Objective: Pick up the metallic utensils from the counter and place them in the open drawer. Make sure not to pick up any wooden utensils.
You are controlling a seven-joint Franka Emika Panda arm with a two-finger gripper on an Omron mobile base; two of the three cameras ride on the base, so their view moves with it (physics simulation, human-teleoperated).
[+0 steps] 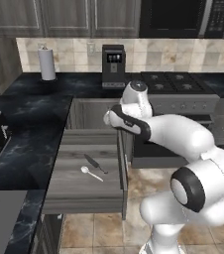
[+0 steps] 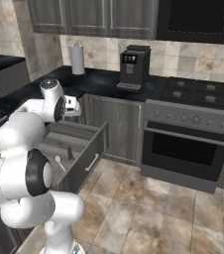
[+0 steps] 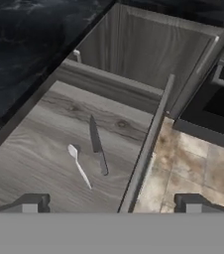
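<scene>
The counter (image 1: 29, 119) is seen as a long black marbled slab running along the wall and round the corner. Its edge is set directly over the drawer, so anything lifted from it needs only a short carry down and outward.

The drawer (image 1: 74, 186) is pulled fully out beneath that edge. Its flat grey floor is exposed to the hand from above, which is what allows things to be dropped in without any reaching under the slab. In the right base view the drawer's front panel (image 2: 86, 154) is shown standing out into the tiled aisle beside the oven.

The arm is folded forward over the drawer, and the gripper (image 3: 114, 204) is held above the drawer's right-hand wall, looking down into it. Its jaws are spread wide and nothing is held between them (the hand is judged to be free).

Two metallic utensils are found lying on the drawer floor, near its middle and well inside its walls. The knife (image 3: 97, 144), dark grey and slim, is laid diagonally across the drawer floor. The spoon (image 3: 78, 162), silver-white with a small round head, is laid just beside it, a narrow gap being left between the two. Both are lying flat and apart from the drawer walls.

From this placement, the task is judged to be at or near its end.
</scene>
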